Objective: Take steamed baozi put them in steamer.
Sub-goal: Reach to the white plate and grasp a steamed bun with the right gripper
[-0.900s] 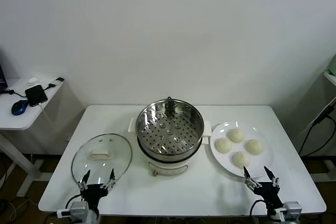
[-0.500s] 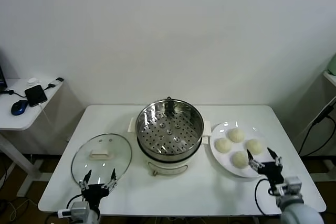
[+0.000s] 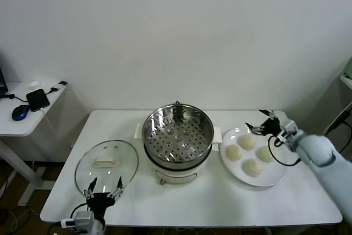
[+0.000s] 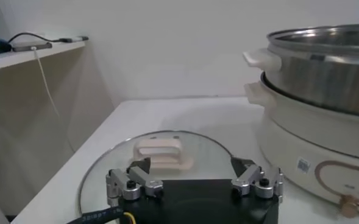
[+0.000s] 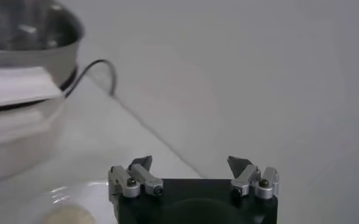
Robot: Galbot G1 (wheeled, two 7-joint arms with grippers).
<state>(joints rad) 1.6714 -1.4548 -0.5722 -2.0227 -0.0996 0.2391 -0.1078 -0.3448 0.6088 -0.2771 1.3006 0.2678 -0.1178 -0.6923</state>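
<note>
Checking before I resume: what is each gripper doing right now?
Left gripper: open, empty, near the glass lid.
Right gripper: open, empty, above the plate of baozi.

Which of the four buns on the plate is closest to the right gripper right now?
The bun at the plate's far edge, just below the open right gripper; the other three lie farther toward the front.

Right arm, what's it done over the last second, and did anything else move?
The right gripper rose from the table's near edge and swung out over the far side of the plate, open, holding nothing. The left gripper, four baozi, steamer and lid stayed put.
</note>
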